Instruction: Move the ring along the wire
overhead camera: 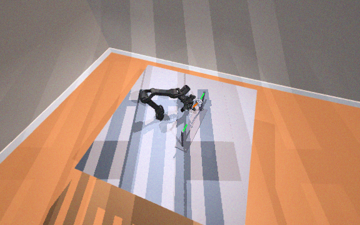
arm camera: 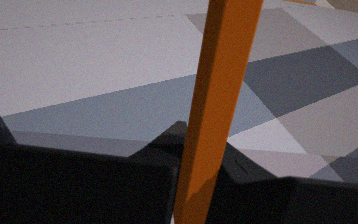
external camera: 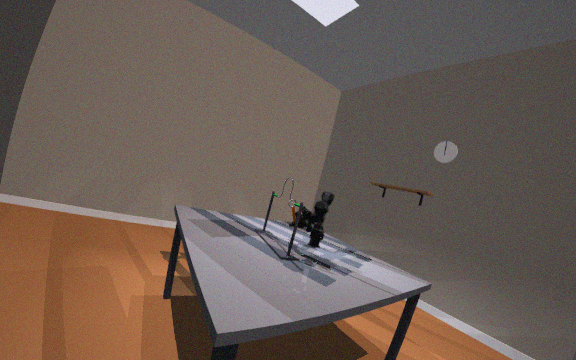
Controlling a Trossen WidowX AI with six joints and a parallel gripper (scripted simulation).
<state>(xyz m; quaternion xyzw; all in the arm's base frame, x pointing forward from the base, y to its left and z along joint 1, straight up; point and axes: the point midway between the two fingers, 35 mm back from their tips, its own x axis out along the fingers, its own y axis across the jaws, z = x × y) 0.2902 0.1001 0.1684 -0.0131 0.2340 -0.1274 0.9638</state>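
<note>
My gripper (overhead camera: 192, 105) (external camera: 300, 215) (arm camera: 188, 131) is shut on the orange handle (overhead camera: 195, 104) (external camera: 293, 214) (arm camera: 220, 95), which crosses the wrist view as a long slanted bar. The ring (overhead camera: 195, 104) at the handle's end sits at the green part (overhead camera: 202, 95) (external camera: 296, 204) of the wire next to one post (overhead camera: 204, 93) (external camera: 292, 237). The thin grey wire (external camera: 289, 181) arches up and over to the other green part (overhead camera: 185, 127) (external camera: 274, 194) by the second post (overhead camera: 182, 138) (external camera: 268, 214). The ring is hidden in the wrist view.
Both posts stand on a thin grey base plate (overhead camera: 190, 137) (external camera: 278, 250) on the striped table (overhead camera: 155, 175) (external camera: 248, 295). The arm's base (overhead camera: 142, 95) stands on the table beside the wire stand. A wall shelf (external camera: 402, 190) is far off.
</note>
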